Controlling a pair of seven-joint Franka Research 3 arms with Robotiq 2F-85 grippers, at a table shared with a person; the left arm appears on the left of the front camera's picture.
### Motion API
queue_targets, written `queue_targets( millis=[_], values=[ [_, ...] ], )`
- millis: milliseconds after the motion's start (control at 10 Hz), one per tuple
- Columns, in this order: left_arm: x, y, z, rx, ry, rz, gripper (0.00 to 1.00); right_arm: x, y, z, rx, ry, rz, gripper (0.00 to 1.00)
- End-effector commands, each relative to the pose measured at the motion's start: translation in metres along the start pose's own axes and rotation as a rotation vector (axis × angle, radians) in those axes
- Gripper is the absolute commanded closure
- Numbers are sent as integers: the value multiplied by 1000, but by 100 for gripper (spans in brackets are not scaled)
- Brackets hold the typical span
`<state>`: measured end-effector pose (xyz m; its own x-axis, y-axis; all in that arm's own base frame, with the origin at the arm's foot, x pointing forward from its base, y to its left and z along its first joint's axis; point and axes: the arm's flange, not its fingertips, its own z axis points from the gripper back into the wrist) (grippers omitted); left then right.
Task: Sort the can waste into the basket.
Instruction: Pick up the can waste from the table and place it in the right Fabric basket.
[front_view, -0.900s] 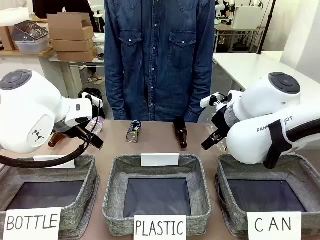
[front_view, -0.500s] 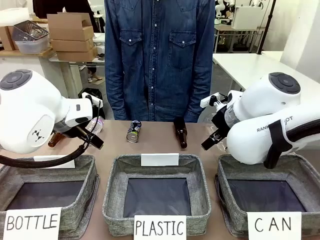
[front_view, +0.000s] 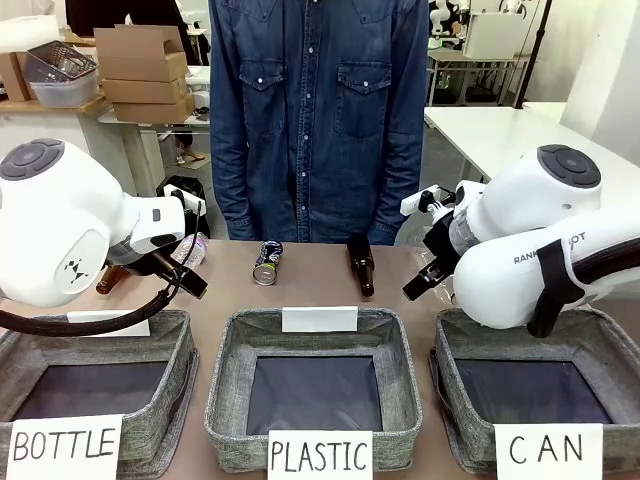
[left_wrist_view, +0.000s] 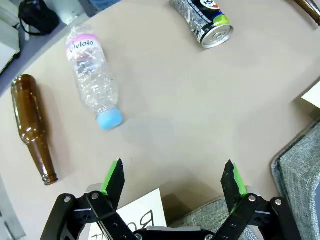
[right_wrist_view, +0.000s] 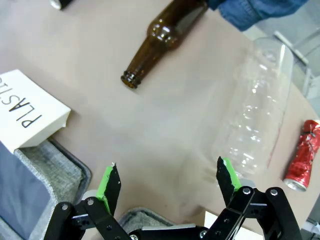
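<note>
Here, a square grey woven-fabric basket signed "PLASTIC" (front_view: 228, 400) sits mid-front on the brown desk (front_view: 310, 290). Just to its right stands the like grey basket with the white "CAN" sign (front_view: 465, 440), its dark lining showing. Just to its left is the one signed "BOTTLE" (front_view: 160, 420). The dark blue-black drink can (front_view: 266, 263), with pale print and a silver end, lies on its side on the desk beyond the PLASTIC basket's far left corner. A brown glass bottle (front_view: 361, 265) lies beyond its far right corner, mouth toward it. The crushed shiny red can (right_wrist_view: 303, 155) lies farther to the right of the PLASTIC basket, just past a clear plastic bottle (right_wrist_view: 255, 120) on its side. Left of the PLASTIC basket, a blue-capped clear bottle (left_wrist_view: 92, 77) and a second brown bottle (left_wrist_view: 32, 127) lie on the desk. The left gripper (left_wrist_view: 173, 172) hangs above the desk to that basket's left, jaws spread wide and empty. The right gripper (right_wrist_view: 167, 172) hangs to its right, likewise wide apart with nothing between its green pads. A person in a denim shirt (front_view: 315, 110) stands behind the desk.
</note>
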<state>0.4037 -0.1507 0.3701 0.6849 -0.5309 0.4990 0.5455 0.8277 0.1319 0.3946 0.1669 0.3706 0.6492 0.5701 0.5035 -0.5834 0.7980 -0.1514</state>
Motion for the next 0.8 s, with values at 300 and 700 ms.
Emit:
queue_targets(
  millis=[300,700],
  values=[
    [-15,-43,94,90,-61,-98,0,-19,-12,104,8,-179,73,0],
    [40,-45,116,107,-128,-169,0,33,-25,132,-60,-241,47,0]
  ],
)
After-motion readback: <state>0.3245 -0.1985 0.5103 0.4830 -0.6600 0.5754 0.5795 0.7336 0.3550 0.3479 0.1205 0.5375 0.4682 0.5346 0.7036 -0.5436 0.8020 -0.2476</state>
